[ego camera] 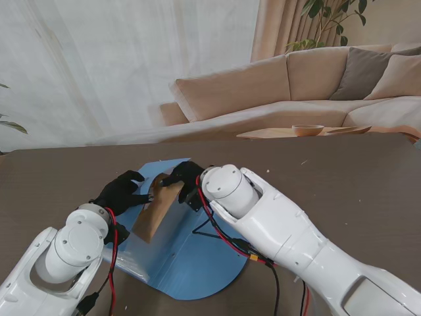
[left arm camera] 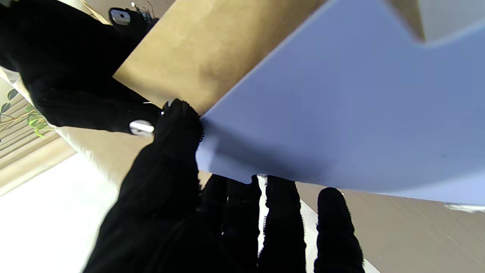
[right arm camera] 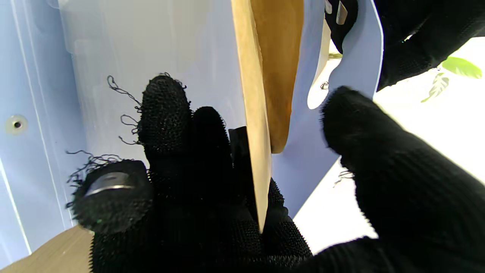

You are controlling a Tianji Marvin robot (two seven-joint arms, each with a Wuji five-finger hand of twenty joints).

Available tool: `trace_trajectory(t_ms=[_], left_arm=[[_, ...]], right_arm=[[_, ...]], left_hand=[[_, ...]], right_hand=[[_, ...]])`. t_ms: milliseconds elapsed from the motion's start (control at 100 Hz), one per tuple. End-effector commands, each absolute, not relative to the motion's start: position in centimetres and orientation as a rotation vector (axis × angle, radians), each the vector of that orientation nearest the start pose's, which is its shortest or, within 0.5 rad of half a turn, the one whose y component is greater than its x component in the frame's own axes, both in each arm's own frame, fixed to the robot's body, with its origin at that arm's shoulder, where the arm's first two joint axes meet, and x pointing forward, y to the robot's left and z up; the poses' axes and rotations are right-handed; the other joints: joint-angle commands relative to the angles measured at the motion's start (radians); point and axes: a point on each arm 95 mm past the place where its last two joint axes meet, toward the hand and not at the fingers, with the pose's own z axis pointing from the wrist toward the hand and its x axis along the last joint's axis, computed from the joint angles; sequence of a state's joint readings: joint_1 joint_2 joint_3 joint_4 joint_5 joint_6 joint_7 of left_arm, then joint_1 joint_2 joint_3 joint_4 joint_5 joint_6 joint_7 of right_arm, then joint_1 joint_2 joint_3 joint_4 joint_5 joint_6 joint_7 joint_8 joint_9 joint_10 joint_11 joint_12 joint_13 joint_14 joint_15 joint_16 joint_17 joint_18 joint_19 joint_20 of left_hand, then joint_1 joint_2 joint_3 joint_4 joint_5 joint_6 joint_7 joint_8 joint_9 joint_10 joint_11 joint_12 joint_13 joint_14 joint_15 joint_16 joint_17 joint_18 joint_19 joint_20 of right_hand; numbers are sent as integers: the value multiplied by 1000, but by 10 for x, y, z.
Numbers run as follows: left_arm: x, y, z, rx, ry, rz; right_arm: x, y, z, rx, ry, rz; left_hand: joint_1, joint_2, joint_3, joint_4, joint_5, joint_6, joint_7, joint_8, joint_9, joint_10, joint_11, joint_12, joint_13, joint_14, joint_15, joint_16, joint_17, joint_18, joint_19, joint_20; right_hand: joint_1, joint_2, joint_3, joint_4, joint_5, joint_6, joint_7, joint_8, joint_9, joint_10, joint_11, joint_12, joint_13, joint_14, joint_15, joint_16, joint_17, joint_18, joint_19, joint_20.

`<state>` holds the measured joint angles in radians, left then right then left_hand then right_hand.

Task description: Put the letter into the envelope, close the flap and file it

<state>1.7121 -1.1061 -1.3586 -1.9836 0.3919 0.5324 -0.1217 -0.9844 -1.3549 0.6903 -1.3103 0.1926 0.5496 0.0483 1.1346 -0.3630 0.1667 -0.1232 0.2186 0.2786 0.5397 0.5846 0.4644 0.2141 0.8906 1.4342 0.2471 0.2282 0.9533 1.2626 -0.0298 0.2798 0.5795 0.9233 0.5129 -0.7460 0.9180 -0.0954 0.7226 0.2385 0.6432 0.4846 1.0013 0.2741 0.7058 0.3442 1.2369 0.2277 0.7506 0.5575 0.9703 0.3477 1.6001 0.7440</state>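
The filing stage appears to have been reached. A brown kraft envelope (ego camera: 156, 209) is seen in the stand's view standing tilted between the leaves of a blue file folder (ego camera: 187, 263) that lies open on the dark bench (ego camera: 342, 178). No loose letter is to be found on the bench, so it is judged (not seen) to be inside the envelope already; whether the flap has been closed cannot be told from any view.

The right robot hand (ego camera: 184, 176) is opening around the envelope's upper edge, and in the right wrist view that edge (right arm camera: 254, 151) is shown against the gloved fingers (right arm camera: 170, 113), with the thumb standing apart on the other side. The left robot hand (ego camera: 121, 192) is part open at the blue cover's edge: in the left wrist view a sheet of the folder (left arm camera: 341, 113) is held at its corner between the thumb (left arm camera: 178, 125) and the fingers behind it, the cover thus being lifted open beside the envelope.

What is left, by this reading, is for the envelope to be slid fully down into the folder, released, and the cover let down. The envelope is only partly in, much of it being exposed over the folder's left half.
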Motion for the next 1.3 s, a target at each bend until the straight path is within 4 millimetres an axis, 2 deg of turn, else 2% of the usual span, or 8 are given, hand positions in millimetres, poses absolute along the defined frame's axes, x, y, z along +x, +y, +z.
trace_trajectory(t_ms=[0, 220, 320, 420, 510, 750, 940, 1290], left_arm=[[365, 12, -255, -2037, 954, -1539], [365, 12, -256, -2033, 954, -1536], [365, 12, -255, -2032, 955, -1535], [365, 12, -256, -2031, 955, -1533], [365, 12, -256, -2030, 956, -1532], [365, 11, -257, -2032, 961, -1529], [366, 9, -261, -2023, 986, -1514], [365, 2, -276, -1985, 1097, -1469]], right_arm=[[471, 195, -297, -2355, -1261, -1506], [465, 181, -293, -2379, -1264, -1547], [463, 177, -292, -2382, -1282, -1571], [463, 175, -290, -2383, -1298, -1574], [463, 174, -291, -2387, -1300, -1575], [465, 178, -296, -2371, -1283, -1595], [461, 178, -296, -2333, -1317, -1641], [440, 151, -281, -2289, -1352, -1821]], left_hand=[[156, 187, 134, 55, 1, 2, 25, 4, 104, -181, 234, 68, 17, 28, -17, 15, -3, 8, 10, 16], [156, 188, 135, 55, 1, 2, 24, 4, 103, -181, 233, 69, 16, 28, -18, 16, -5, 9, 10, 16], [156, 188, 134, 54, 0, 2, 24, 4, 103, -181, 233, 69, 16, 27, -18, 16, -4, 9, 10, 16], [156, 187, 134, 55, 0, 2, 24, 4, 104, -180, 233, 69, 17, 28, -18, 17, -4, 9, 10, 16], [156, 187, 135, 55, 2, 2, 25, 4, 104, -180, 233, 69, 18, 28, -18, 17, -4, 9, 10, 16], [156, 187, 134, 55, 2, 2, 25, 4, 105, -181, 233, 69, 18, 27, -18, 17, -3, 9, 11, 16], [156, 186, 131, 55, 4, -2, 28, 6, 105, -183, 233, 67, 17, 25, -18, 16, -3, 6, 15, 17], [156, 172, 110, 61, 5, -32, 29, 7, 107, -198, 217, 35, 5, 8, -31, 5, -3, -1, 20, 16]], right_hand=[[-44, 18, -53, 2, -44, 13, -44, -34, -36, 15, -22, -10, -15, 45, -12, -22, -9, 11, -7, 23], [-43, 60, -133, 20, -148, 2, -234, -224, -69, 54, -71, -22, -17, 66, -24, -37, -15, 35, -7, 31], [-8, 32, -4, 41, -180, -48, -168, -260, -53, 2, -31, -5, 1, 40, -3, -34, 0, 13, 6, 25], [47, 21, 140, 62, -184, -78, -68, -222, -54, -89, 110, 51, 12, 6, 51, -7, 11, -25, 37, 25], [159, -37, 170, -9, -148, -90, 0, -164, -16, -121, 188, 35, 28, -19, 92, 12, 30, -48, 57, 22], [173, -34, 169, -29, -15, -160, 225, -108, 57, -86, 98, -16, 53, -10, 57, -9, 46, -22, 50, 12], [52, 21, 140, 46, 22, -168, 14, -52, -4, -91, 64, 20, -11, 14, 7, -18, -34, 6, 11, 43], [12, 60, 82, 50, -37, -208, -56, -64, -108, -105, 18, 13, -203, 37, -61, -42, -287, 53, -61, 84]])
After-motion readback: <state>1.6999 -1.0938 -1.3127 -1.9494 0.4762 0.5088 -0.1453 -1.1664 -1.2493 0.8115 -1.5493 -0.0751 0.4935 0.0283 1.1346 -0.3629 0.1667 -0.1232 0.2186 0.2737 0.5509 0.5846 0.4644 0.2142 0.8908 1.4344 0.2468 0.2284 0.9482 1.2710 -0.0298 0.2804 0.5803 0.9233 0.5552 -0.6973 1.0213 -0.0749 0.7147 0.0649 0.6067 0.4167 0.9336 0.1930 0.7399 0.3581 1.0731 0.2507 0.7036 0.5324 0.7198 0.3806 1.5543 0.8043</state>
